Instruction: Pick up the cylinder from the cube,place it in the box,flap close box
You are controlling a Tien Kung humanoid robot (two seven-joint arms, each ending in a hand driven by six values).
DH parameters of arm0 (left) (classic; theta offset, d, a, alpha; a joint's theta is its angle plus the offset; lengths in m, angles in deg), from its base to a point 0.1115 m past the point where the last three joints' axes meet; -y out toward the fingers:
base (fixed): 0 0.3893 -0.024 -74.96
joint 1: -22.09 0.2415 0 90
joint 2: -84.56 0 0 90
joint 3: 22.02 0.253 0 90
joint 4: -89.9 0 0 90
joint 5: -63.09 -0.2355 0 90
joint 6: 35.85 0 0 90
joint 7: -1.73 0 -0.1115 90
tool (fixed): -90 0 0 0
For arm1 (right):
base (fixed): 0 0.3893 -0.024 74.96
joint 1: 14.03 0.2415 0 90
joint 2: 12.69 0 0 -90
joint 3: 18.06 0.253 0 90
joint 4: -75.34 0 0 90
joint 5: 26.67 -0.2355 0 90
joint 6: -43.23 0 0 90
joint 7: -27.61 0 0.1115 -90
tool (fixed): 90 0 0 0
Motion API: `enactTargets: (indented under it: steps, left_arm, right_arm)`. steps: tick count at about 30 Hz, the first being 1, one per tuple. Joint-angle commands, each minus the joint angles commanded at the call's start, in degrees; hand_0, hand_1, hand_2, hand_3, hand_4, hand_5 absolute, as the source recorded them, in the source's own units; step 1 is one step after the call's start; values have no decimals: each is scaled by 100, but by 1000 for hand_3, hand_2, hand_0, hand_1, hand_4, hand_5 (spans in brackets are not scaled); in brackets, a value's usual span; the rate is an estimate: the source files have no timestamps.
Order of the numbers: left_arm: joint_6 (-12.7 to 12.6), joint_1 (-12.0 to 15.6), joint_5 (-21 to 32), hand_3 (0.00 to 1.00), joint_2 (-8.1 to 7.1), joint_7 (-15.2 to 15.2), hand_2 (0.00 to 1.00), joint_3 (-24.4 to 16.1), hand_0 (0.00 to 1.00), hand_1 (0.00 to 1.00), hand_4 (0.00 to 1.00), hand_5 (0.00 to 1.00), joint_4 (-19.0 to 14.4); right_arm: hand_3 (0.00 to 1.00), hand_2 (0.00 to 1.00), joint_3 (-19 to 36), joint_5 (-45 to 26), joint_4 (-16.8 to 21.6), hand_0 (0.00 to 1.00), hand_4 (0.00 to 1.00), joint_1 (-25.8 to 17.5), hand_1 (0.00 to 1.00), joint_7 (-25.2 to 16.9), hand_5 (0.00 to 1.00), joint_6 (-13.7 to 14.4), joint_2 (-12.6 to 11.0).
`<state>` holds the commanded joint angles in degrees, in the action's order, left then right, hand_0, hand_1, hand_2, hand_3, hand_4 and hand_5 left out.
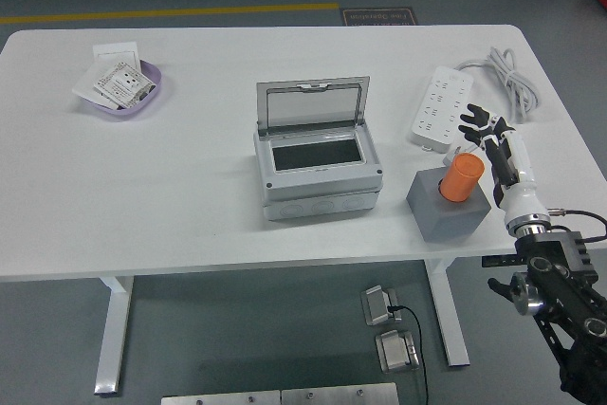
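Box (pixel 319 170) sits mid-table, lid up and nothing in it, so pretty much everything's left. Right of the box, the grey cube (pixel 449 209) has the orange cylinder (pixel 461 178) on top, right hand (pixel 497 147) just beside it, fingers spread, holding nothing.

Bright, even overhead light; soft short shadows on the white counter (pixel 190 206); sharp focus, slight edge distortion.
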<state>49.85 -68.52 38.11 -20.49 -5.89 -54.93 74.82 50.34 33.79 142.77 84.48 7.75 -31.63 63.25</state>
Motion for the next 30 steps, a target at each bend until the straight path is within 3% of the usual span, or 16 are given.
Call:
enactTargets:
  steps: [8,17,18,23,24,29,30]
  left_arm:
    - [-3,-13,-20,626,-8,-3,610,13,630,648,644,176,-18]
    - [-4,-26,-49,626,-31,-6,610,14,630,648,645,177,-30]
    - [-5,-29,-49,626,-29,-6,609,19,630,648,644,176,-31]
    - [-5,-51,-52,626,-23,-4,609,42,630,648,644,176,-43]
    - [-6,-56,-50,626,-25,-4,610,47,630,648,645,177,-42]
    - [-8,-62,-42,626,-39,-5,610,74,630,648,645,177,-39]
    - [-8,-59,-40,625,-41,-7,610,83,630,648,644,177,-37]
  right_arm:
    - [776,739,-168,-11,-195,774,998,43,717,20,662,51,-32]
    - [765,725,-342,218,-102,754,998,-3,705,99,632,109,-40]
    - [738,664,-355,233,-93,716,867,-3,678,102,284,115,-41]
    - [738,664,-414,279,-71,716,867,3,678,127,284,159,-40]
    - [736,660,-422,298,-69,690,801,6,677,143,165,171,-40]
    - [736,660,-448,381,-66,690,801,2,677,236,165,192,-53]
    - [711,643,-450,399,-63,670,697,-2,671,259,63,187,-62]
